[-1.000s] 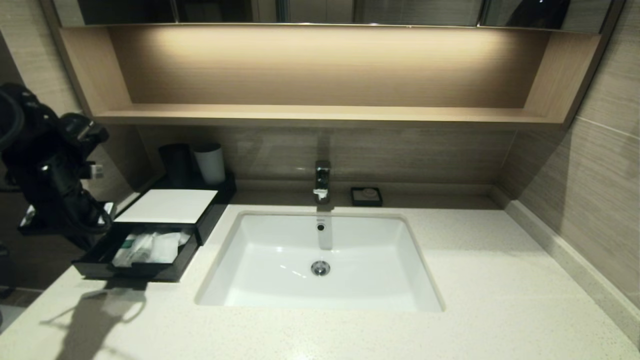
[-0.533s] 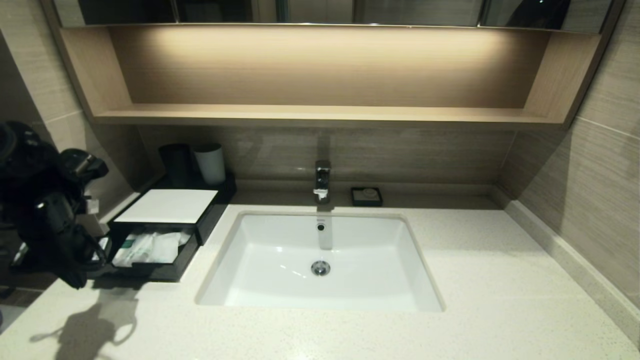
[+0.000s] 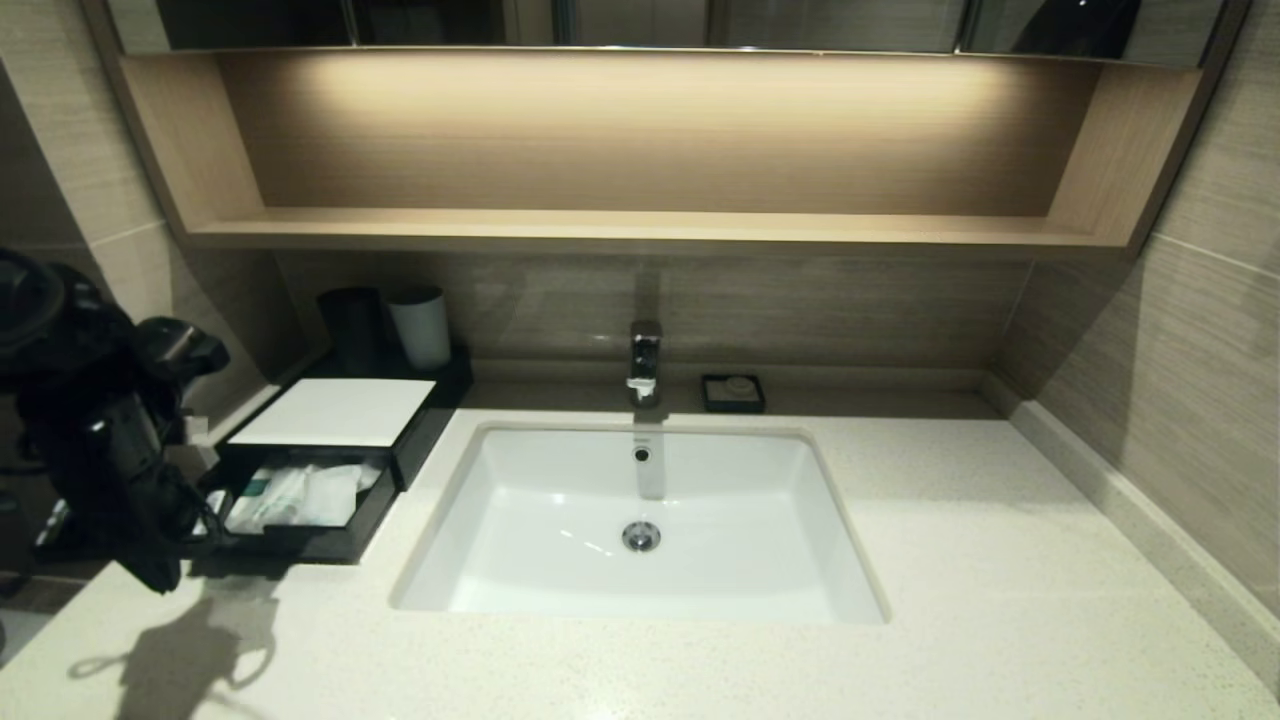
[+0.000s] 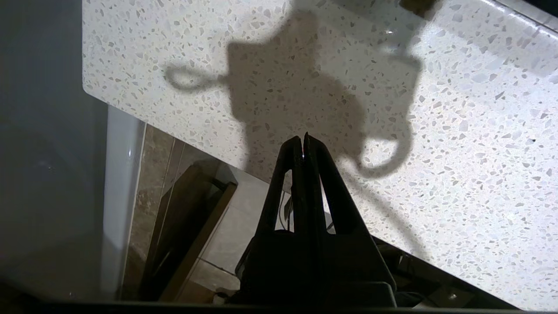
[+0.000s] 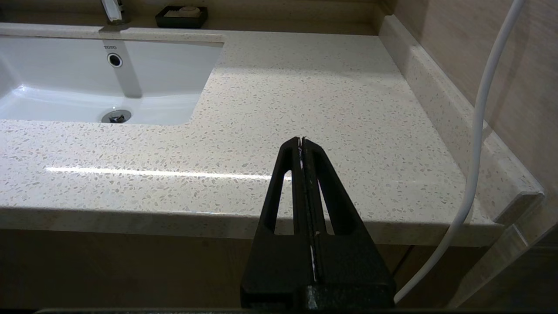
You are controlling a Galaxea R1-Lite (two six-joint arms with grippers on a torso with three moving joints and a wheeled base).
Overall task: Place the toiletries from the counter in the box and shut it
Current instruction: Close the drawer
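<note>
Since a second ago, the left arm has dropped from beside the box to the counter's front left corner, and the left gripper (image 4: 302, 140) now hangs there with its black wedge-shaped fingers pressed flat together, holding nothing; its shadow, with looping cable, falls on the stone below. That corner of the counter (image 4: 457, 144) is rounded, and past its edge the floor lies open. The speckled cream top is smooth and glossy, with broad bare room in front of and to the right of the sink (image 3: 640, 520), a white rectangular basin with a round metal drain. The right gripper (image 5: 301, 141) is parked low off the front right edge, its fingers likewise closed and empty. Farther back on the left, the box (image 3: 335, 412) has its matte black drawer pulled out toward the front edge, and the toiletries (image 3: 300, 495), crinkled clear sleeves and a soft white sachet, lie inside it. At the wall behind stand a black cup (image 3: 350, 325) and a white cup (image 3: 420, 325).
</note>
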